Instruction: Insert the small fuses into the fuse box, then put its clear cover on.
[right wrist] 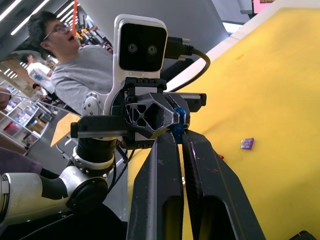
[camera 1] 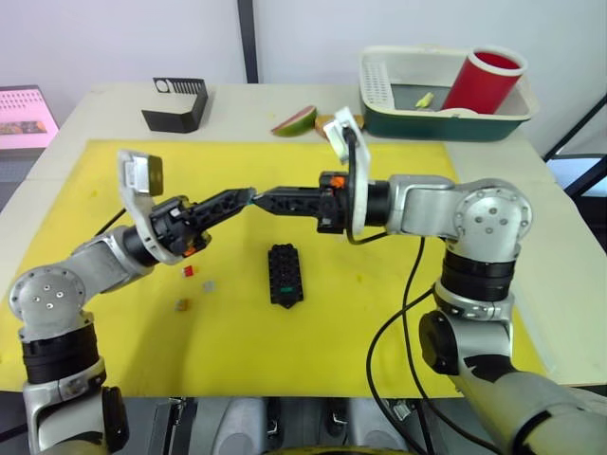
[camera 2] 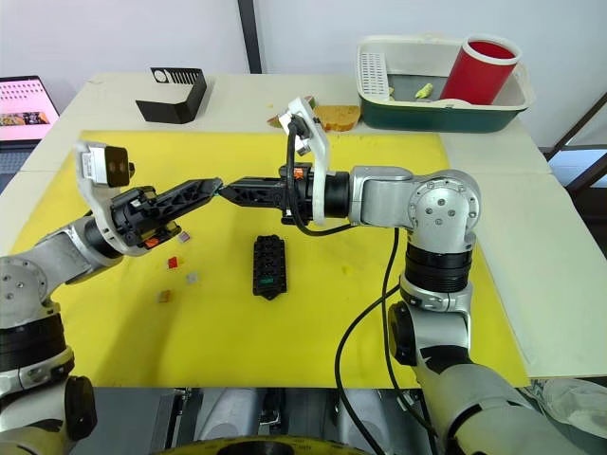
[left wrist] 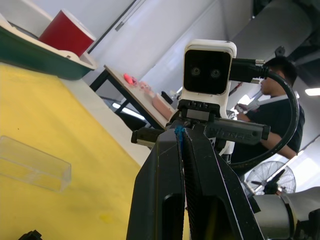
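Observation:
My left gripper [camera 1: 248, 196] and right gripper [camera 1: 259, 200] meet tip to tip in the air above the yellow mat [camera 1: 379, 313]. A small blue fuse [left wrist: 177, 133] sits between the two sets of fingertips, and both grippers look shut on it. Below them the black fuse box [camera 1: 285, 275] lies flat on the mat with a green fuse [camera 1: 285, 287] in one slot. Loose fuses lie to its left: red [camera 1: 188, 271], clear [camera 1: 209, 285], yellow [camera 1: 182, 304] and purple [camera 2: 184, 237]. In the left wrist view the clear cover [left wrist: 32, 165] lies on the mat.
A black angled stand [camera 1: 176, 102] is at the back left. A green and white basket [camera 1: 379, 104] with a red cup [camera 1: 484, 81] is at the back right. Fruit slices [camera 1: 294, 120] lie behind the mat. A person [right wrist: 75, 70] sits beyond the table.

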Robot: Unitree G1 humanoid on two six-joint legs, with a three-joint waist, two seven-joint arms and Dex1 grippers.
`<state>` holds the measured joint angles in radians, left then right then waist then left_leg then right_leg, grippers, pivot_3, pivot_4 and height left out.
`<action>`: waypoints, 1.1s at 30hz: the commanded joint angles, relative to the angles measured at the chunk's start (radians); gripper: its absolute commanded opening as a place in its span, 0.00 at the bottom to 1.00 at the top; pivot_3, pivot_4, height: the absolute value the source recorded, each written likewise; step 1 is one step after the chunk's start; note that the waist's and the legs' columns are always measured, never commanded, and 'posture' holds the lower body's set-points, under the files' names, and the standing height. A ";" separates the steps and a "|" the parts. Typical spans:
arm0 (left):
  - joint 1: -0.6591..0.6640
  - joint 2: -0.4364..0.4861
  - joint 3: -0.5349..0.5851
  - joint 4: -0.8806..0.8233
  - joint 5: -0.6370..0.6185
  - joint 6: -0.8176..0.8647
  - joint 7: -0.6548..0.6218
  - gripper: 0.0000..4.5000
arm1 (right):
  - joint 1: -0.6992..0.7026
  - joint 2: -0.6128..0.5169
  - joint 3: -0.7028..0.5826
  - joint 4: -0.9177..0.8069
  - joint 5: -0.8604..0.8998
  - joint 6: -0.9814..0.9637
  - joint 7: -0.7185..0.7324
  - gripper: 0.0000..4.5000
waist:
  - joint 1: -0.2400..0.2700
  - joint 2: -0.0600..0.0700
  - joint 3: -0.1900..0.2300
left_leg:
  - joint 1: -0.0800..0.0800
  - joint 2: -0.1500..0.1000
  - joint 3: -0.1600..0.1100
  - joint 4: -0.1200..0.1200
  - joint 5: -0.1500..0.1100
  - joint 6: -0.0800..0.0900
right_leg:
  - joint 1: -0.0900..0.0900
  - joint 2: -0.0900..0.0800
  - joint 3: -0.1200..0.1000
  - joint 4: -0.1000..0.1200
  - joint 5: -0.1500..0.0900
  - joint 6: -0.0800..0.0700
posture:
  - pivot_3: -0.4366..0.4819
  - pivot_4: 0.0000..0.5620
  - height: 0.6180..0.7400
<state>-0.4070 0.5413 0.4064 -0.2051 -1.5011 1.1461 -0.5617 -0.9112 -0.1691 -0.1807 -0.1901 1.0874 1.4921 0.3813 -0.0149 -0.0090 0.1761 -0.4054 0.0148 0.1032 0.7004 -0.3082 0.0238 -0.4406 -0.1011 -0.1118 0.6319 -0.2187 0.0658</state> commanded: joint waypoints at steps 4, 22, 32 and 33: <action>0.006 0.034 -0.020 -0.024 -0.017 -0.020 0.009 0.00 | -0.024 0.003 0.006 -0.025 0.037 -0.021 0.012 0.01 | 0.000 0.000 0.000 | 0.000 0.000 0.000 0.000 0.000 0.000 | 0.000 0.000 0.000 0.000 0.000 0.000 | 0.48 0.27 1.00; 0.272 0.570 -0.114 -0.181 0.456 -0.226 -0.522 0.99 | -0.065 -0.419 0.374 -0.086 -0.243 -0.275 0.394 0.00 | -0.002 0.003 0.002 | -0.001 0.000 0.002 -0.003 0.000 0.000 | -0.003 0.001 0.000 -0.002 0.000 0.000 | 0.48 0.27 1.00; 0.207 0.534 -0.383 -0.143 0.925 -0.662 -0.635 0.99 | -0.084 -0.543 0.718 -0.135 -0.598 -0.633 0.714 0.00 | 0.000 0.005 0.003 | -0.002 0.001 0.002 -0.003 -0.001 0.000 | -0.004 0.000 0.000 -0.003 0.000 0.000 | 0.48 0.27 1.00; 0.203 0.521 -0.396 -0.138 0.942 -0.675 -0.633 0.99 | -0.087 -0.535 0.730 -0.130 -0.616 -0.638 0.719 0.00 | -0.001 0.005 0.003 | -0.002 0.001 0.003 -0.003 -0.001 0.000 | -0.005 0.000 0.000 -0.003 0.000 0.000 | 0.48 0.27 1.00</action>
<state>-0.1972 1.0701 0.0260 -0.3339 -0.6053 0.5188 -1.1884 -0.9599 -0.7170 0.5450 -0.2979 0.5052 0.8806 1.0839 -0.0156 -0.0044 0.1792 -0.4080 0.0159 0.1062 0.6976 -0.3087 0.0235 -0.4455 -0.1010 -0.1116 0.6288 -0.2191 0.0656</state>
